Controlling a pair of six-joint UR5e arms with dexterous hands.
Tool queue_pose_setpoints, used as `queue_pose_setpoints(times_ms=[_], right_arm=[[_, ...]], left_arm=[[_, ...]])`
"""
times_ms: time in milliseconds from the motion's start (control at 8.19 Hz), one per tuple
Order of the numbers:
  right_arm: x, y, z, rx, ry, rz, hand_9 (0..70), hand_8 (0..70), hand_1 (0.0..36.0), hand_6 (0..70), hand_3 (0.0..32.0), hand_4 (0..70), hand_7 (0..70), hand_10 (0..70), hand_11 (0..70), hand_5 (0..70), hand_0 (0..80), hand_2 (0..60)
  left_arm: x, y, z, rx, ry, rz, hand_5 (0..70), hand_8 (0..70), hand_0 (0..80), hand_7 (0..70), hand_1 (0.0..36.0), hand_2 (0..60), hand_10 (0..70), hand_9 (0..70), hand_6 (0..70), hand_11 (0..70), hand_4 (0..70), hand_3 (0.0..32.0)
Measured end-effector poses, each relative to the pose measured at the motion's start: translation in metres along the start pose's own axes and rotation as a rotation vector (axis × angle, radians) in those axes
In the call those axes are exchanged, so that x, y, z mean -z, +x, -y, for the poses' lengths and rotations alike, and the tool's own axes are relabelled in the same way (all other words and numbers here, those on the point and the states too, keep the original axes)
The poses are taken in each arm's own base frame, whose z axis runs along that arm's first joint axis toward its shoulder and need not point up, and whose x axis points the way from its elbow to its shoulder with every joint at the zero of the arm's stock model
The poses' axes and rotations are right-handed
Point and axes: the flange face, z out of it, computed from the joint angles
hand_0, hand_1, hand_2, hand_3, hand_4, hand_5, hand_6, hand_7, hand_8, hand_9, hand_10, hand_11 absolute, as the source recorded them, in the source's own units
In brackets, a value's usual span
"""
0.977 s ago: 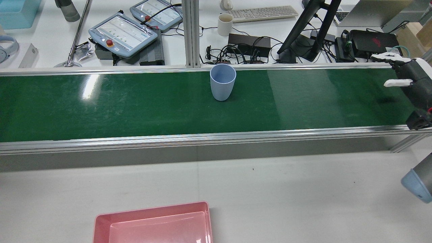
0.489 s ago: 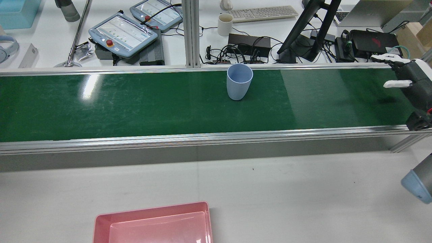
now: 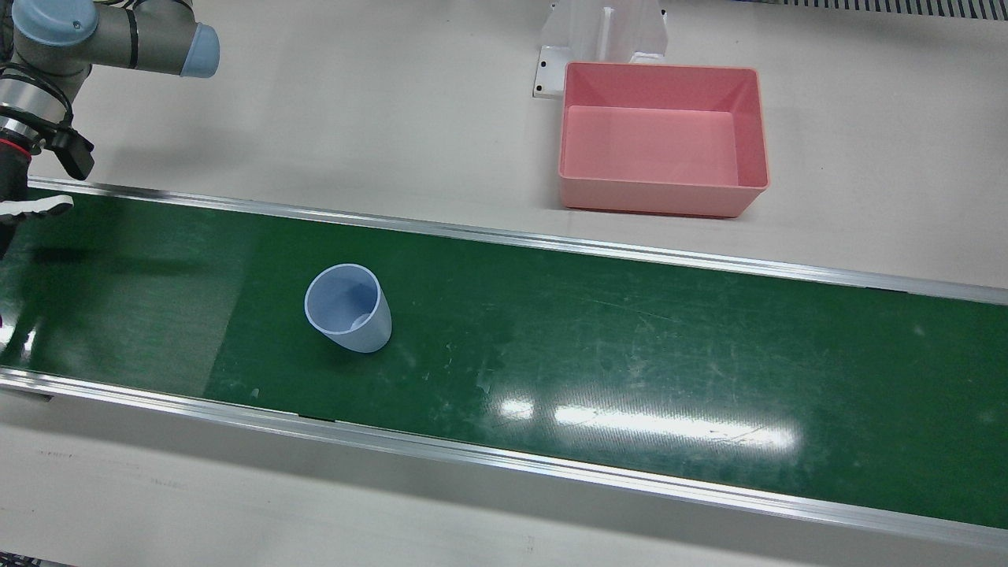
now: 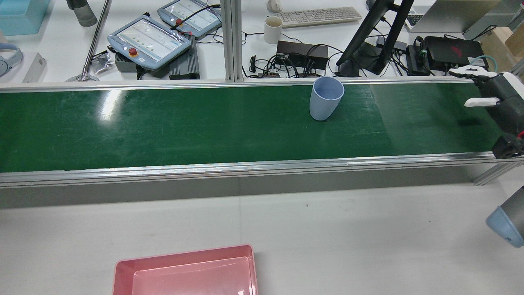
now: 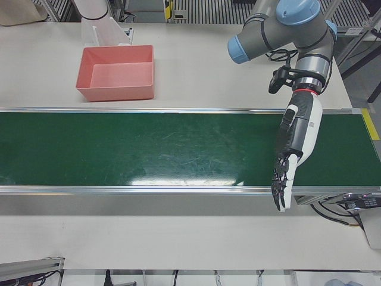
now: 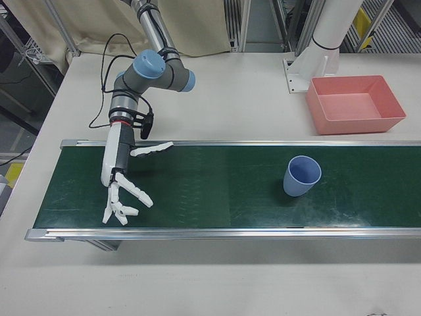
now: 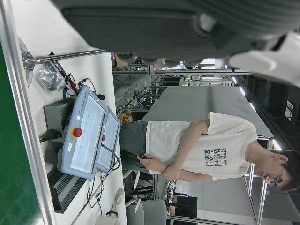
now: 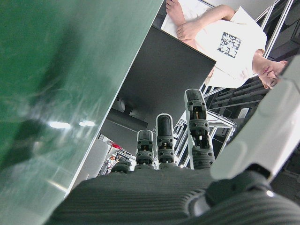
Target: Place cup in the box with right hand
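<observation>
A light blue cup (image 4: 326,99) stands upright on the green conveyor belt (image 4: 163,123), near its far rail; it also shows in the front view (image 3: 348,307) and the right-front view (image 6: 302,176). My right hand (image 4: 489,88) is open with fingers spread, low over the belt's end, well apart from the cup; the right-front view (image 6: 120,181) shows it too. The empty pink box (image 3: 661,134) sits on the white table beside the belt. My left hand (image 5: 294,155) is open and empty over the belt's other end.
Aluminium rails (image 4: 245,166) edge the belt on both sides. A white pedestal (image 3: 602,35) stands just behind the box. Beyond the belt lies a desk with teach pendants (image 4: 149,39), a mug (image 4: 272,29), cables and a monitor stand (image 4: 368,41).
The cup has travelled along the belt toward my right hand, to the right in the rear view. The right hand has barely moved.
</observation>
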Motion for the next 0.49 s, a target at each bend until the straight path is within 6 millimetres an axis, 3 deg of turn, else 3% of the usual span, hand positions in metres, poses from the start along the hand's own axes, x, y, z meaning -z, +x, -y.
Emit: queue_pose_setpoints(times_ms=[489], right_arm=[[-0.0013,0.0000,-0.0021,-0.002,-0.003,0.002,19.2,9.3,0.0,9.2,0.0,31.0,44.3,1.0,1.7,1.9,42.8,0.0]], left_arm=[[0.0000,0.0000,0.0003,0.000,0.001,0.000,0.0,0.0,0.0,0.0,0.0,0.0,0.0,0.0,0.0,0.0,0.0,0.0]])
